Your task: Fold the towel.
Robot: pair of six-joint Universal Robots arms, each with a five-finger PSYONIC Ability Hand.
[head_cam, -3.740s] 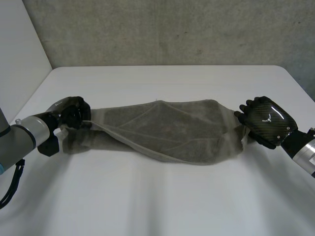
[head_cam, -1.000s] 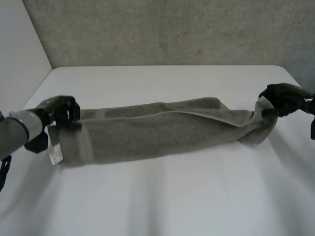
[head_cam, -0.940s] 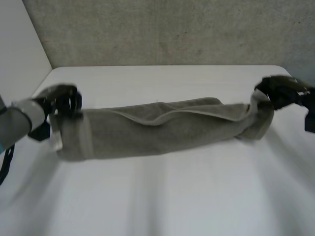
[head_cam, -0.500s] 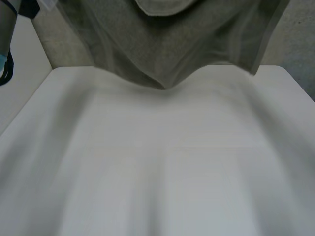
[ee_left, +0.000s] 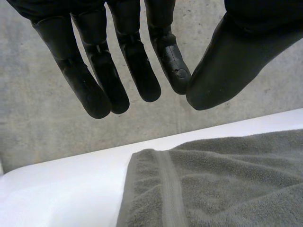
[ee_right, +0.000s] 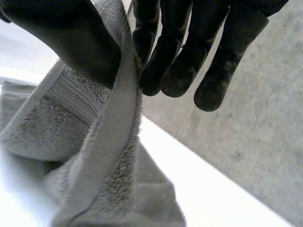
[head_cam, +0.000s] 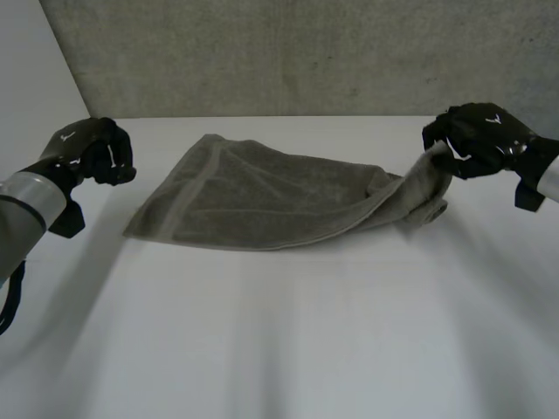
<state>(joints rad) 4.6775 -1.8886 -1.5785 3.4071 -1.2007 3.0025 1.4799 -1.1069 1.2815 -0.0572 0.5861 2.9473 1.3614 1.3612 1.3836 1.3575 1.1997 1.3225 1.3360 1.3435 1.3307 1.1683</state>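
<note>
On the white table (head_cam: pixel 279 332) in the head view, you see the grey-green terry towel (head_cam: pixel 262 196) lying mostly flat across the middle, its right end raised off the surface. Your black right hand (head_cam: pixel 480 140) grips that raised end, while the black left hand (head_cam: pixel 87 150) sits apart from the towel's left corner, above the table's left side. Along the left wrist view, your left hand (ee_left: pixel 118 56) is released, fingers straight and holding nothing; beyond its fingertips lies the towel (ee_left: pixel 213 179) with its woven band, on the table (ee_left: pixel 61 189) before a grey concrete wall (ee_left: pixel 47 132). Along the right wrist view, your right hand (ee_right: pixel 189 47) pinches the towel's (ee_right: pixel 104 142) hemmed edge between thumb (ee_right: pixel 71 33) and fingers, the cloth hanging down from it.
</note>
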